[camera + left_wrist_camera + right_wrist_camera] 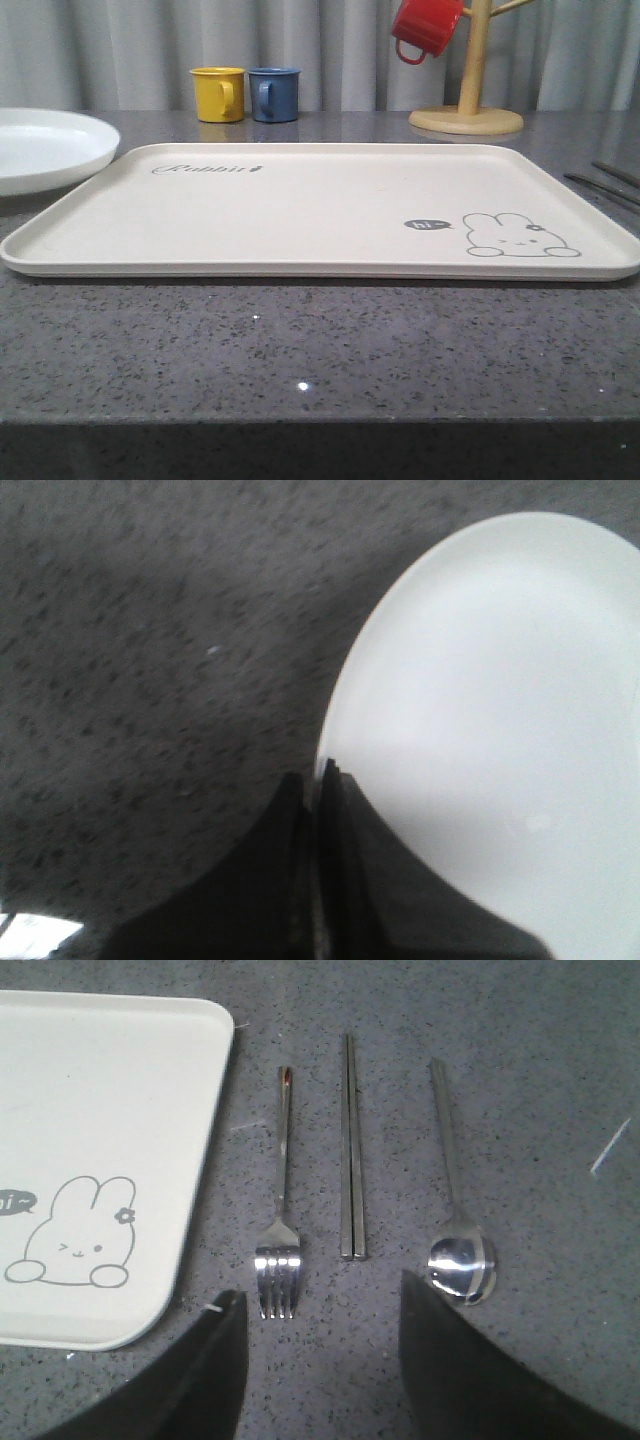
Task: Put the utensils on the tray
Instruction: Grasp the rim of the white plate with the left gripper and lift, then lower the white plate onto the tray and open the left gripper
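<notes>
So the fork [279, 1222], the chopsticks [351, 1150] and the spoon [455, 1210] are lined up side by side on the grey speckled counter [320, 350], just off the tray's right edge, chopsticks in the middle. None of them touch each other or the tray [300, 215], and nothing's on the tray besides its rabbit drawing [520, 238] and the "hi" bubble.

The right gripper [320, 1360] hangs above the utensils looking straight down, jaws spread wide and holding nothing, one finger near the fork's tines, the other near the spoon's bowl.

The left gripper [318, 880] sits low at the rim of the white plate [500, 730], fingers pressed together with just a thin slit between them, right at the plate's edge; can't tell if the rim is actually pinched. The plate lies on the counter left of the tray.

Farther back: yellow mug [218, 94], blue mug [274, 94], and a red mug [425, 27] hanging on a wooden mug tree [468, 90].
</notes>
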`<state>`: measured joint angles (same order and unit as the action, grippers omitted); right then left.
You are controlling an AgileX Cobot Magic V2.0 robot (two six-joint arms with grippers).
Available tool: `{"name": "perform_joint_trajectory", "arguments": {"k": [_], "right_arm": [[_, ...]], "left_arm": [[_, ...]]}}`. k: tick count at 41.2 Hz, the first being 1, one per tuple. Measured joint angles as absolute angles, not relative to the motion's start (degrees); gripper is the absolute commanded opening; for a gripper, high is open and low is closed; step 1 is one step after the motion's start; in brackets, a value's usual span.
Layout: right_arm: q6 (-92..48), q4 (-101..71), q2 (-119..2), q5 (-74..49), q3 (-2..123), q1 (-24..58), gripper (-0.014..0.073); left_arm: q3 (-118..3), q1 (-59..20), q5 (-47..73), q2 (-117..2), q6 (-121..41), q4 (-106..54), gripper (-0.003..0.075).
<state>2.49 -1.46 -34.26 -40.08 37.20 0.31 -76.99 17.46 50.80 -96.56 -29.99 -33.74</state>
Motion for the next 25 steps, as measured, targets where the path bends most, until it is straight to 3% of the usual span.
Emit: {"name": "perform_joint_trajectory", "arguments": {"k": [10, 25], "right_arm": [[2.5, -1.5, -34.3, -40.1, 37.2, 0.3, 0.0383], [2.5, -1.5, -34.3, -40.1, 37.2, 0.3, 0.0383]], "left_arm": [[-84.3, 9.5, 58.9, -94.1, -30.7, -35.2, -0.0018], [-84.6, -6.9, 61.5, -97.7, -30.8, -33.8, -0.0018]]}}
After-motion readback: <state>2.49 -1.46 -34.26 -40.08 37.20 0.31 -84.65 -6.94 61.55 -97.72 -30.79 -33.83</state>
